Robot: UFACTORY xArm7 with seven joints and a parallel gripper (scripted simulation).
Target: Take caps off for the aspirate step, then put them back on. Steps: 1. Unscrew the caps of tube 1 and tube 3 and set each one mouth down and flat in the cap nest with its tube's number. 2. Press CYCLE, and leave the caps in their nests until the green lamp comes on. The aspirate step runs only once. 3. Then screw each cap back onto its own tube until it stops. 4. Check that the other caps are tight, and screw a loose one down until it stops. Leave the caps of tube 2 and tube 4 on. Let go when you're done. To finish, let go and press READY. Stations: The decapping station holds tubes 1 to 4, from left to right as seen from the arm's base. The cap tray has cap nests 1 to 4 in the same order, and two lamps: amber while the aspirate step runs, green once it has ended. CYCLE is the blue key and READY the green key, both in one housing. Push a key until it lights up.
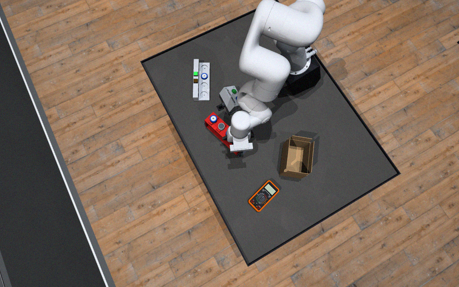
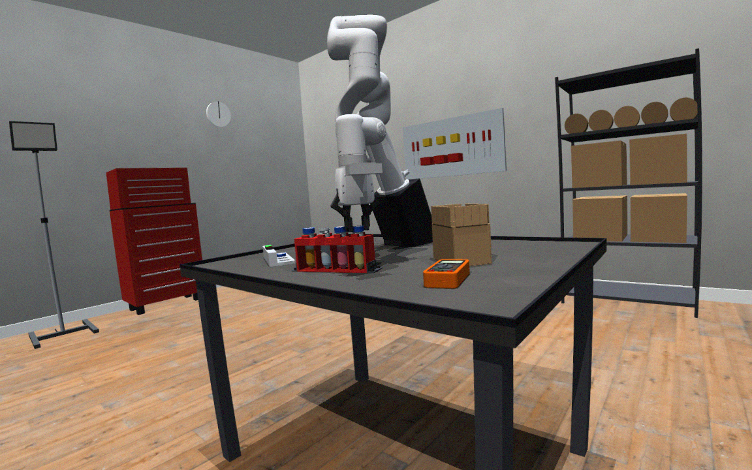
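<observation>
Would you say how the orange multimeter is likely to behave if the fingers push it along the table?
The multimeter lies flat and low, so it probably slides rather than tips. Its orange casing looks rubbery, so it may drag. Pushed off-centre, it would likely turn.

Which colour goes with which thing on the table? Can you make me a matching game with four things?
Things:
1. multimeter
2. tube rack
3. cardboard box
4. cap tray

Colours:
A. white
B. orange
C. brown
D. red

Pairs: 1-B, 2-D, 3-C, 4-A
</observation>
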